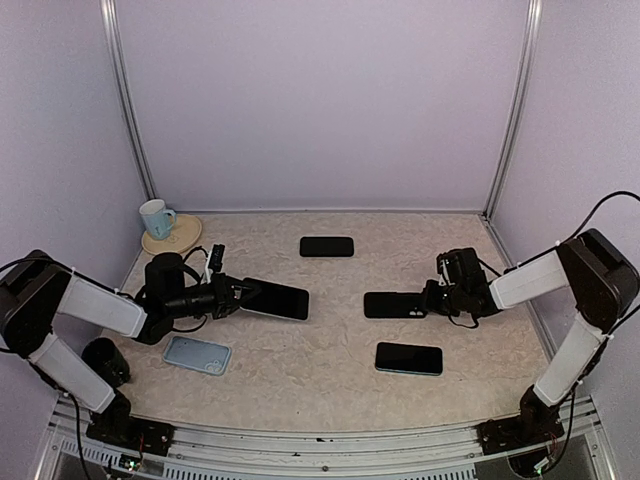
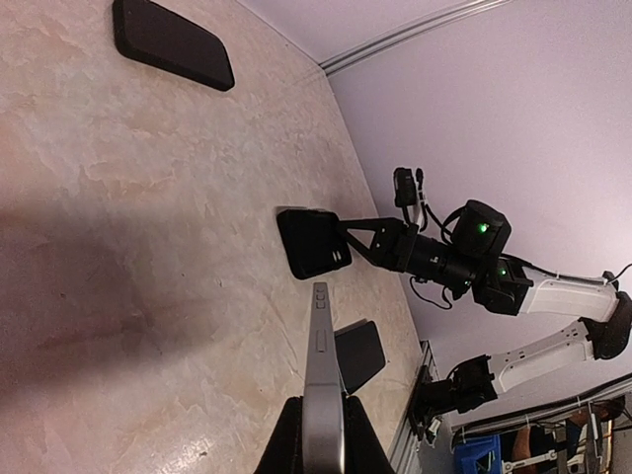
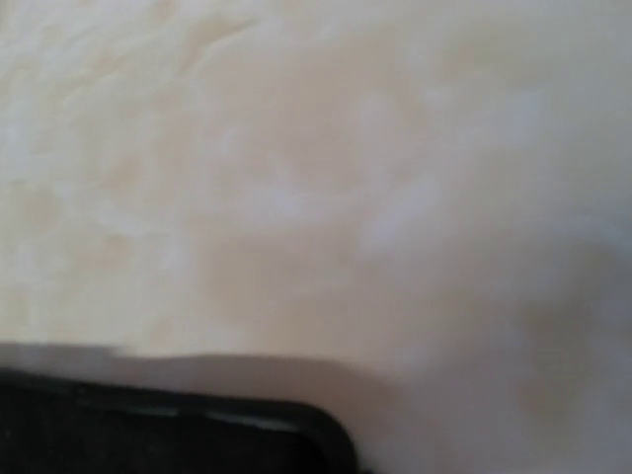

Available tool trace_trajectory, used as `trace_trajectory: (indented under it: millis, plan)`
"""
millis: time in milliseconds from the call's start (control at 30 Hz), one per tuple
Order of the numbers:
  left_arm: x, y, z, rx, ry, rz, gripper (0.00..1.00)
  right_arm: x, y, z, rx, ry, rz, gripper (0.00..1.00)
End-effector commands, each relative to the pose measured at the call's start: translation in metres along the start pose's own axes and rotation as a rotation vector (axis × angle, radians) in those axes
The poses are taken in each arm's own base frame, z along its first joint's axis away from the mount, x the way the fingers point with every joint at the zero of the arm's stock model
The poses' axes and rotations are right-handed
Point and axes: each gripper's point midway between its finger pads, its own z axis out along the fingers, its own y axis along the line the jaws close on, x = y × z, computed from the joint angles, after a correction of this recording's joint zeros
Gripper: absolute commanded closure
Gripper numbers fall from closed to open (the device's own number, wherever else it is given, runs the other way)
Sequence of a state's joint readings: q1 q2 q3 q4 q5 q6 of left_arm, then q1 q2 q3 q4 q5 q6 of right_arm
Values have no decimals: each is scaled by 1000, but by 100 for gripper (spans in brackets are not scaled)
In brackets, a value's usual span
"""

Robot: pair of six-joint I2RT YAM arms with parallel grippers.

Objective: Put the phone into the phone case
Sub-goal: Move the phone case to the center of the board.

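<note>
**A:** Table (image 1: 330,385) status? Where's the phone?

**B:** Phone (image 1: 280,300) is well left of the phone case (image 1: 385,304), dark face up and apparently raised off the surface. The left gripper (image 1: 240,294) is clenched on its left end, which leaves the far end free to slide in.

**A:** And the case?

**B:** Lying flat. The right gripper (image 1: 428,301) is at its right end, likely to pin it against the push. Can't tell if it's clamped.

Black phone case (image 1: 390,304), silver-edged black phone (image 1: 275,299), beige marbled table (image 1: 330,370), lilac walls (image 1: 320,100).
</note>
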State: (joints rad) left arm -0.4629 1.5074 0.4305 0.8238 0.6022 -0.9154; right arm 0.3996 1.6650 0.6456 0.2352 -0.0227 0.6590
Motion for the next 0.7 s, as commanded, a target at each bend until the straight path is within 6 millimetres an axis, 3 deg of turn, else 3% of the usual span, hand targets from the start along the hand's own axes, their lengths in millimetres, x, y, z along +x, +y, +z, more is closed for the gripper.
trace_trajectory:
  millis: [0, 333, 667]
  plan:
    - [-7, -19, 0, 73, -25, 45, 100, 17, 22, 13, -21, 50, -31, 82]
    - [-8, -22, -3, 73, -39, 37, 100, 38, 86, 21, -121, 105, -67, 88]
    - [-5, -15, 1, 42, -48, 13, 100, 52, 136, 21, -234, 144, -104, 82]
